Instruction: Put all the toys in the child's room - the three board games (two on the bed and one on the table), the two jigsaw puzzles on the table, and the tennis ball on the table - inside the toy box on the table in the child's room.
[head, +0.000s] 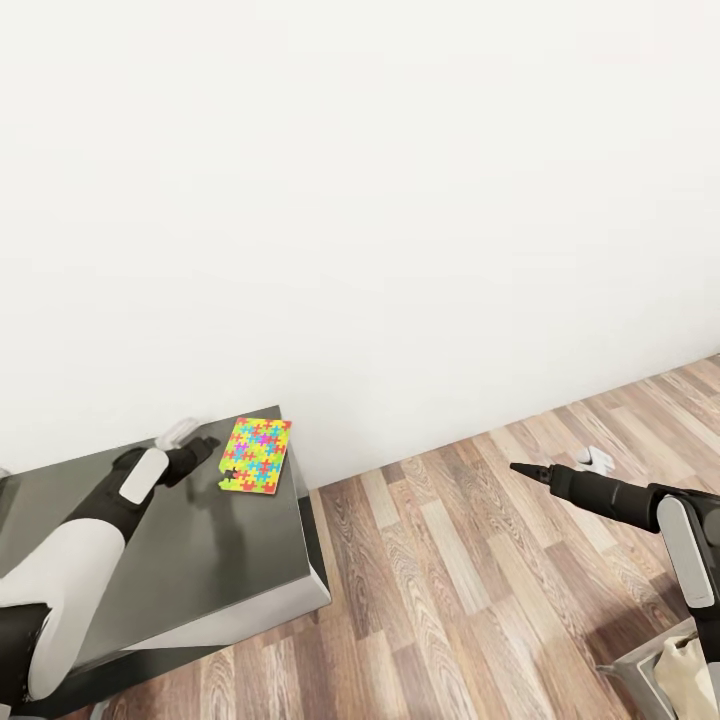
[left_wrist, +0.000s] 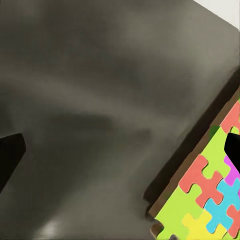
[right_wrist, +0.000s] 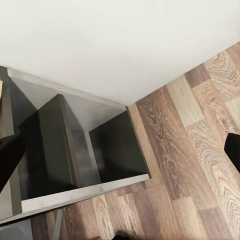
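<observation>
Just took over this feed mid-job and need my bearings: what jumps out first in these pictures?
The bright multicoloured jigsaw puzzle stands out, lying flat near the far right corner of the dark-looking table, close to the white wall. The left gripper sits right beside it, fingers spread, one fingertip over the puzzle's edge. The right gripper hangs out over the wood-plank floor, holding nothing.

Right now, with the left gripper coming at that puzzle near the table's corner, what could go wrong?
1. The jigsaw puzzle lies flat and thin by the table's far corner; a sideways nudge from the left gripper may slide it off the edge.
2. In the left wrist view, one fingertip already overlaps the sheet while the other sits on bare tabletop, so closing may only scrape it.
3. The sheet looks like interlocking pieces; lifting one edge might bend or split it.
</observation>
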